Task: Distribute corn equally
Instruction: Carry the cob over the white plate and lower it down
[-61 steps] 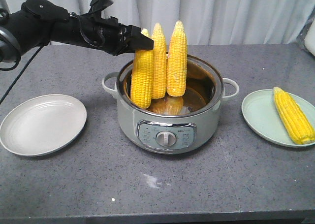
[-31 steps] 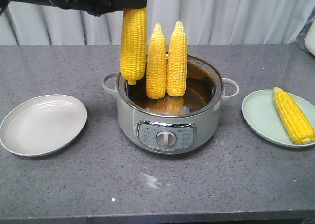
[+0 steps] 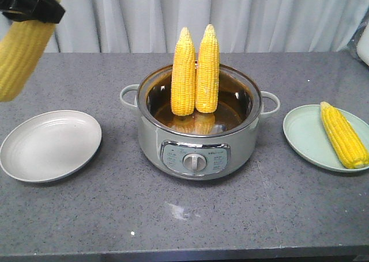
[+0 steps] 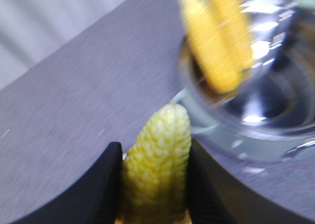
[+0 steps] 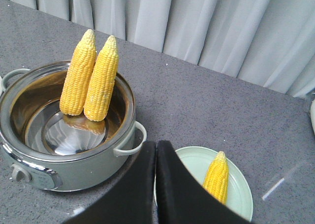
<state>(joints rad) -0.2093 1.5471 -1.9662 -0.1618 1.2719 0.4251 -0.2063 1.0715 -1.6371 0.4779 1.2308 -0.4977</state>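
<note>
Front-facing: cob [image 3: 20,54] hangs steeply, apparently tilted.

From my station this looks like a mock-up kitchen in a test room, not a lived-in home: a grey speckled table [image 3: 230,227] backed by a plain pleated curtain [image 3: 277,17]. On it stand an electric cooking pot [image 3: 196,152] holding corn [image 3: 195,72], a beige plate [image 3: 49,144] and a green plate [image 3: 302,135].

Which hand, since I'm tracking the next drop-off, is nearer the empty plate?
Left. The left hand, gripping a cob, hangs above and left of the empty plate; the right hand sits beyond the pot, by the green plate.
</note>
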